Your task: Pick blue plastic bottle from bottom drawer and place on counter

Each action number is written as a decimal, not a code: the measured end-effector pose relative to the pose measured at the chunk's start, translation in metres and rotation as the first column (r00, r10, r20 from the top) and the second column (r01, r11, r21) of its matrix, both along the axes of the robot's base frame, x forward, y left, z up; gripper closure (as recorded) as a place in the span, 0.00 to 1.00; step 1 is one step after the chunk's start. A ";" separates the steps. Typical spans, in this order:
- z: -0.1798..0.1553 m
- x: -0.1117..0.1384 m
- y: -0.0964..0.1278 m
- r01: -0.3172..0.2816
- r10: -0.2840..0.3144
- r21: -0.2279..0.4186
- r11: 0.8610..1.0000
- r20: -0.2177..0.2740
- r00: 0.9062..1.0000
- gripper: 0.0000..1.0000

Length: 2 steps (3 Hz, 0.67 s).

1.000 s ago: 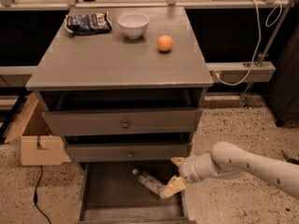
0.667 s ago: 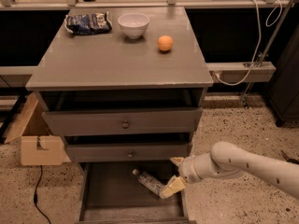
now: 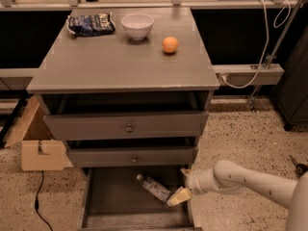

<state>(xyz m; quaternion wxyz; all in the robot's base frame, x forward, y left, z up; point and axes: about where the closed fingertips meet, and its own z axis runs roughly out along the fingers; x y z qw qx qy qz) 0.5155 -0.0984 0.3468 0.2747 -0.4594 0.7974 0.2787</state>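
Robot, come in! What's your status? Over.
Pincer open, at bottom drawer right side. Blue plastic bottle lying flat beside it, not grasped. Nothing in the way.

Blue plastic bottle (image 3: 154,187) lies diagonally in open bottom drawer (image 3: 110,198), end effector (image 3: 182,186) beside it

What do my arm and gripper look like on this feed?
The arm is smooth, rounded and off-white, a thick tube bending at a bulbous joint. The gripper, at the drawer's right edge, has cream-yellow fingers. No cables or markings show.

Dim light; gripper (image 3: 181,185) at shadowed btm drawer (image 3: 115,198)
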 end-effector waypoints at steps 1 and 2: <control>-0.080 0.019 -0.011 0.054 -0.054 -0.017 0.998 -0.005 0.999 0.00; -0.125 0.030 -0.007 0.068 -0.069 -0.048 0.997 -0.022 0.997 0.00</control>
